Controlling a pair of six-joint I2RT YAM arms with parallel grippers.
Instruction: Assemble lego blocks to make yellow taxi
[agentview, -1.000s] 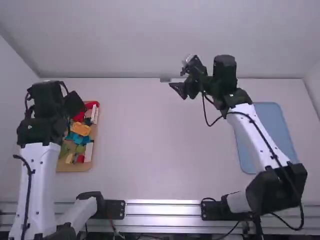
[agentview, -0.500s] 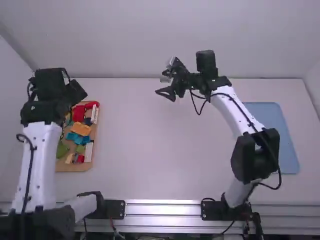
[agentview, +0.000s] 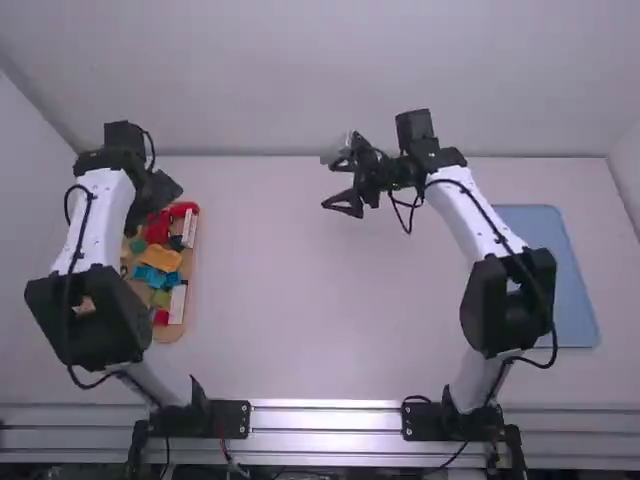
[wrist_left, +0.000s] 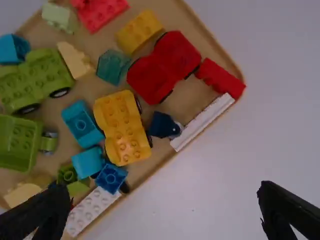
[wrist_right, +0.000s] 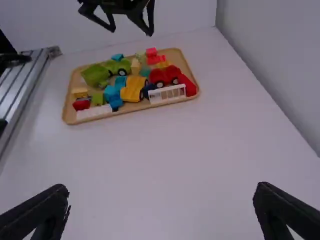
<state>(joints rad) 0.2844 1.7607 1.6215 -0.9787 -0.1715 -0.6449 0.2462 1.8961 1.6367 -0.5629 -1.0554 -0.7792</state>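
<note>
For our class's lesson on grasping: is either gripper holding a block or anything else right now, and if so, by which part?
Nothing is held: the left gripper and right gripper are both open, with no block between their fingers.

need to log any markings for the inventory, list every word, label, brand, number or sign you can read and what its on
No readable text, numbers or signs on the blocks in the wooden tray.
The blue mat carries no readable text.
Black plates on the metal rail: small marks, too small to read.
</note>
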